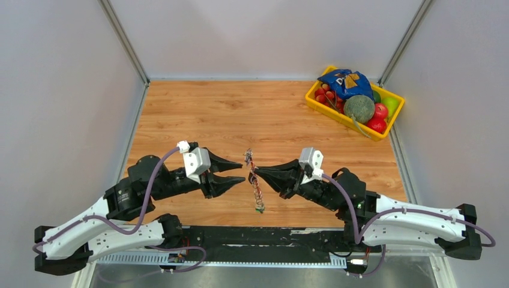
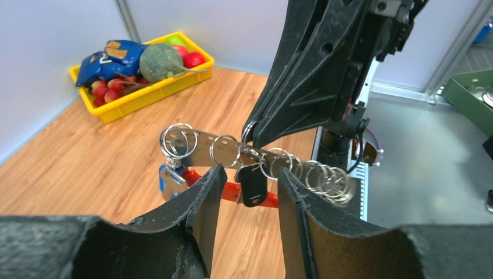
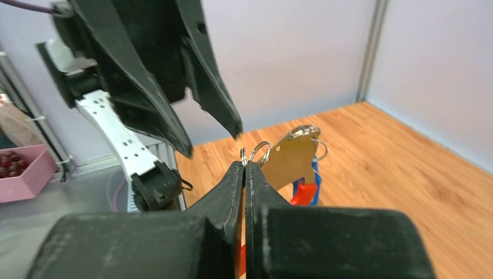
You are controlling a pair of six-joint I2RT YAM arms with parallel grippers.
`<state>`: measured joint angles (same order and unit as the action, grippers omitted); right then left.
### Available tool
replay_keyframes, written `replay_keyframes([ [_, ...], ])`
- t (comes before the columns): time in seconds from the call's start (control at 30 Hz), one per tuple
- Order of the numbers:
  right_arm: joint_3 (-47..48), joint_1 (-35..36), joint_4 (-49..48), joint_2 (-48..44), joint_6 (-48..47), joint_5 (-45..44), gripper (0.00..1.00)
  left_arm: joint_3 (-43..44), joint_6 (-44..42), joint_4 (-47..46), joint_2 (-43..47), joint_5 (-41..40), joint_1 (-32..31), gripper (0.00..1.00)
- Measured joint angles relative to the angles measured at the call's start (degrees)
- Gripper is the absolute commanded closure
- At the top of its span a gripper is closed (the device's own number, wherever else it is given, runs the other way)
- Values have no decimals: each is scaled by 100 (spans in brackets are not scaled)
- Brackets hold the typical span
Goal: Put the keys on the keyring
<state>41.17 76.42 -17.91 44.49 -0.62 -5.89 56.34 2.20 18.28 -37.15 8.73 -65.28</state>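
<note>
Top view: R gripper [image 1: 252, 175] clamped on keyring [image 1: 257, 193] at frame centre; L gripper [image 1: 243, 171] just left of it, jaws partly apart, holding nothing. L wrist view: L gripper's fingers [image 2: 203, 197] flank black key [image 2: 253, 187] at lower centre, contact unclear; blue key [image 2: 169, 178] hangs to its left. R wrist view: R gripper [image 3: 244, 174] pinched tight on a keyring [image 3: 293, 156] ring at centre, L gripper [image 3: 213, 144] spread at upper left.
</note>
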Motion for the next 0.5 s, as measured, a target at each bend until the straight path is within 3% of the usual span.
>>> replay_keyframes([
  [0.5, -1300, -81, 197, 122, 769, -1921, 100, -358, 149, 407, 789, -1239, 0, 41],
])
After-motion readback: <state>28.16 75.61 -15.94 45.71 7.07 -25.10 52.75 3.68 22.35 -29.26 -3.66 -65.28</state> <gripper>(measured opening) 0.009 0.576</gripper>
